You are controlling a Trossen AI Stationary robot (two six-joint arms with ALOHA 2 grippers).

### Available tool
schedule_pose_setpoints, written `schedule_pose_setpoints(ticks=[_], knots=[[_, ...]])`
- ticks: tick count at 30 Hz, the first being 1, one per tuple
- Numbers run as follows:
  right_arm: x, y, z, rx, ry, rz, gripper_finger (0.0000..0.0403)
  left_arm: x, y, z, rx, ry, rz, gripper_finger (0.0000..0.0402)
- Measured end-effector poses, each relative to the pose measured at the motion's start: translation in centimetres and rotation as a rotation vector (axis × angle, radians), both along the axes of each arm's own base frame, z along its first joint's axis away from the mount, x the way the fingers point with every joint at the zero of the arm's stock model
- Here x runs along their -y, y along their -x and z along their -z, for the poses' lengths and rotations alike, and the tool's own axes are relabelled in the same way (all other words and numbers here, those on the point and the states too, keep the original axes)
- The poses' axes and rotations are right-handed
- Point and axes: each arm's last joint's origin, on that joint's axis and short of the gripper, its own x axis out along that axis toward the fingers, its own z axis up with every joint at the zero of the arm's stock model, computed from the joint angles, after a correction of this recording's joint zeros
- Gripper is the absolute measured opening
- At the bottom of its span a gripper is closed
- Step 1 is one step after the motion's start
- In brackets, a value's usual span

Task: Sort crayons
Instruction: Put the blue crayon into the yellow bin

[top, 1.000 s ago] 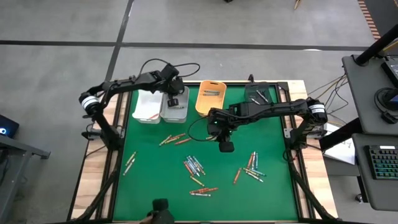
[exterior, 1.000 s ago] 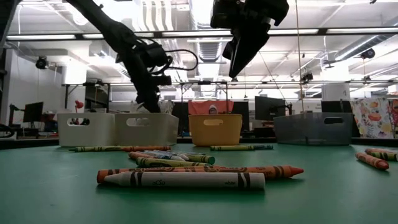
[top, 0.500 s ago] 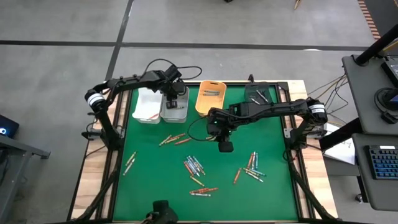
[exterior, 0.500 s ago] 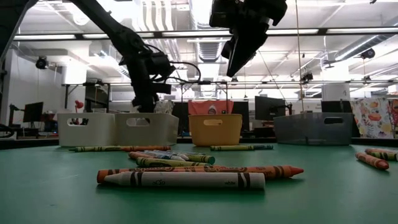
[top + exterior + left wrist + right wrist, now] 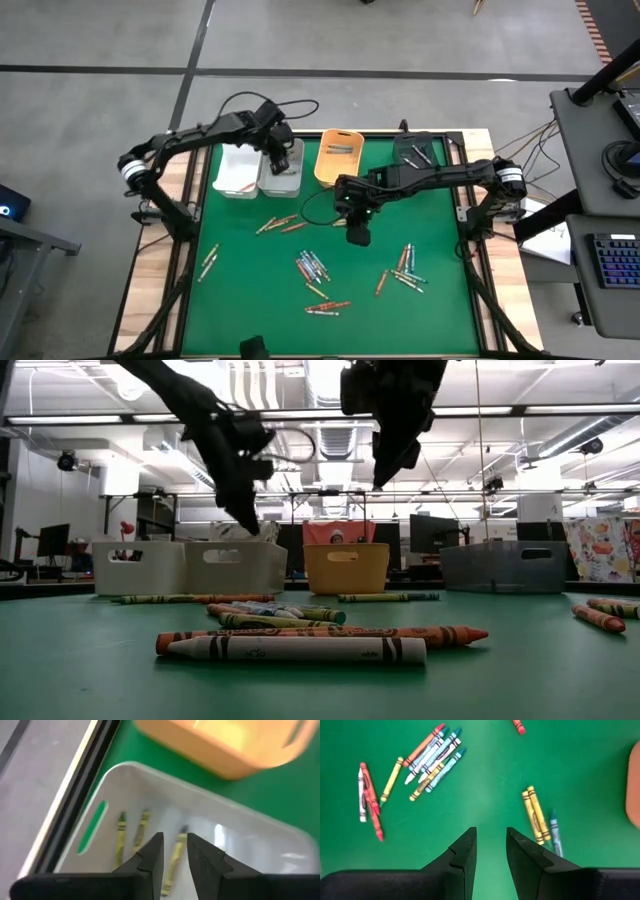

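**Operator:** Crayons (image 5: pixel 313 267) lie scattered over my green mat (image 5: pixel 240 290), most in a loose cluster near the middle, others toward the right edge and a few by the left edge. My right gripper (image 5: pixel 359 236) hangs above the mat's centre, clear of all of them; the nearest sticks lie below and to either side of it, none touching. Its fingers (image 5: pixel 465 852) stand a narrow gap apart with nothing between them.

**Second:** And the left one?

**Operator:** My left gripper (image 5: pixel 279 162) is up over the grey bin (image 5: pixel 283 180) at the back. Its fingers (image 5: pixel 152 857) are slightly parted and empty. Yellow-green crayons (image 5: pixel 142 827) lie on the bin's floor beneath them, apart from the tips.

**Second:** What about the other bins?

**Operator:** Four in a row along the back edge: the white bin (image 5: pixel 235 172) leftmost, the grey one touching it, then the orange bin (image 5: pixel 336 158) and the black bin (image 5: pixel 421 150), each with a few crayons inside. From the low camera I see a white crayon (image 5: pixel 296 650) lying closest, an orange one (image 5: pixel 440 633) just behind it.

**Second:** The room?

**Operator:** Grey floor around the table, a desk with a keyboard (image 5: pixel 610 262) off to the right.
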Motion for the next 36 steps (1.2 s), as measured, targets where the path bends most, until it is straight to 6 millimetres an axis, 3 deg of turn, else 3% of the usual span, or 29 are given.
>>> schedule_pose_setpoints(ticks=[8,14,19,26,36], knots=[[-1.0,0.0,0.1,-0.031,-0.058,0.102,0.0093,5.9,1.5,-1.4,0.283,-0.049,-0.003,0.0068],[-1.6,0.1,0.2,-0.037,-0.056,0.128,0.0093,10.3,2.9,-0.6,0.502,-0.048,0.045,0.0068],[-1.1,0.1,0.3,-0.031,0.071,0.177,0.0093,12.9,3.9,0.2,0.651,-0.021,0.085,0.0068],[-1.0,1.1,1.6,-0.112,0.198,-0.034,0.0093,14.5,4.7,0.7,0.699,0.014,0.115,0.0068],[0.4,2.9,5.5,-0.258,0.277,-0.127,0.0093,14.6,4.6,-0.1,0.73,0.02,0.112,0.0068]])
